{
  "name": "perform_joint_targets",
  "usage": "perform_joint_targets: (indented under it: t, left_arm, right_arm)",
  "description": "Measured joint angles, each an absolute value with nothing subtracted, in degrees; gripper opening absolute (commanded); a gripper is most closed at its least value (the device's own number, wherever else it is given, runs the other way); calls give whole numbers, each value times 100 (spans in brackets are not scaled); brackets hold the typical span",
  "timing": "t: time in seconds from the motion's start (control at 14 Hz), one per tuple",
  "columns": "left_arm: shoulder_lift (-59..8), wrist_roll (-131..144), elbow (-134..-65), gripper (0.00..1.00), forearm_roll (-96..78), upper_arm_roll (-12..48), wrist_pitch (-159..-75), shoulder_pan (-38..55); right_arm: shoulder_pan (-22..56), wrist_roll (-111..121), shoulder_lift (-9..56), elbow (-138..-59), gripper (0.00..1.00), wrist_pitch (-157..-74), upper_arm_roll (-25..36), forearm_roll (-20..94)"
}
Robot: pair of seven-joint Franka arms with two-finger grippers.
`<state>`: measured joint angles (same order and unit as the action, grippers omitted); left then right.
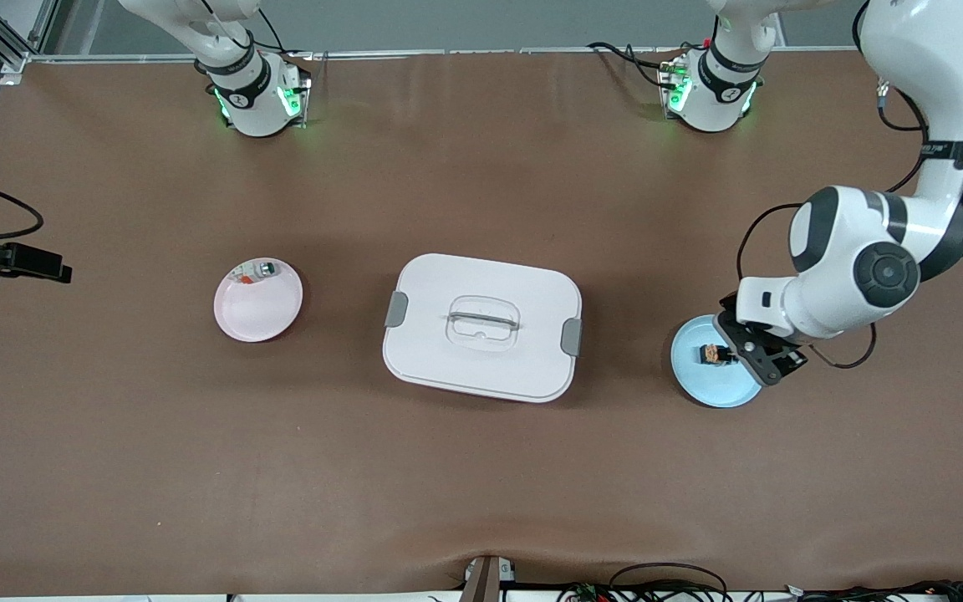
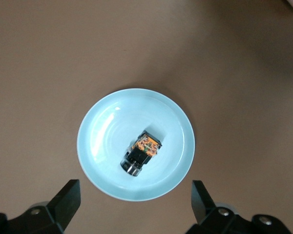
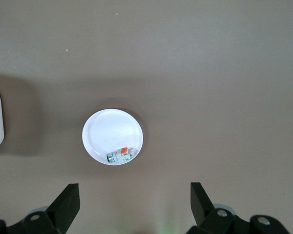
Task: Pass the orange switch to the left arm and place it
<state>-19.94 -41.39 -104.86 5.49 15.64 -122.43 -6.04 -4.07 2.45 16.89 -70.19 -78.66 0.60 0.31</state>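
Right gripper [image 3: 132, 207] of yours hangs wide apart and empty, high over the pink plate [image 1: 257, 313] at nine o'clock from the box [image 1: 482, 326], just waiting. At three o'clock, your left gripper [image 1: 741, 349] is spread open too, right above the blue plate [image 1: 711, 389]. You've got the orange switch [image 2: 141, 154] lying loose there, probably the drop-off spot since it skirts the box.

Two plates [image 1: 257, 311] [image 1: 720, 389], one box [image 1: 481, 326], two small parts
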Motion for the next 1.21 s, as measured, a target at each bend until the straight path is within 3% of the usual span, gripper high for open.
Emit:
perform_joint_targets:
  t: [0.86,1.21]
  left_arm:
    - [-675,-1390,-9950,100,129,1527,-11011,-1179]
    - [-655,-1312,-9069,100,151,1502,-10030,-1233]
  right_arm:
    - [-522,532,1259,-7136,100,-7965,51,39]
    - [-520,738,1063,-7455,100,-8012,28,47]
